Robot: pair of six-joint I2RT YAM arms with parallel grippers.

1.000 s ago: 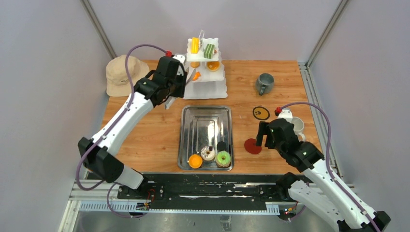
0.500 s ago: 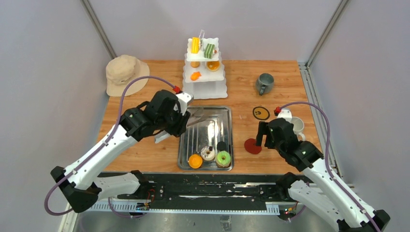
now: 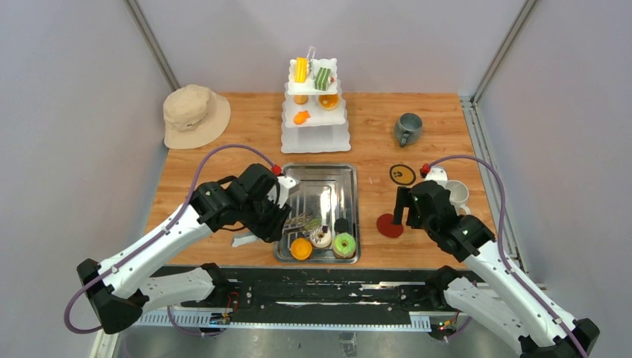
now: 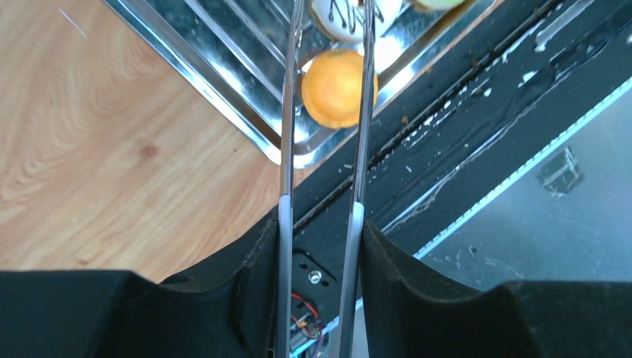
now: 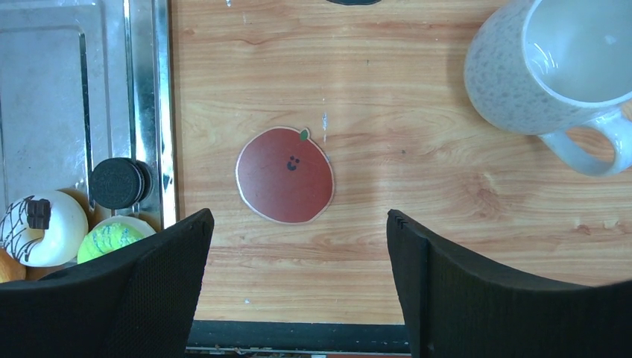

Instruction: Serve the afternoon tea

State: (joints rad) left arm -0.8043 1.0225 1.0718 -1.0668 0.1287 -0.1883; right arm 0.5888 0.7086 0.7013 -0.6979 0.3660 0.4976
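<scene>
Your left tool (image 4: 319,224), clamped on tongs (image 4: 286,112), has swung back from the stand (image 3: 335,138) to the tray (image 4: 231,112). The white donut sits by the blades' tips, next to serve, and your right tool (image 5: 298,224) gapes idle.

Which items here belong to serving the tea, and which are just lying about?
Job: orange pastry, white donut, green donut, black cookie, pastries on the tiered stand, grey mug, white mug, tongs in use.
Lying about: beige hat, steel tray, red coaster, yellow coaster.
</scene>
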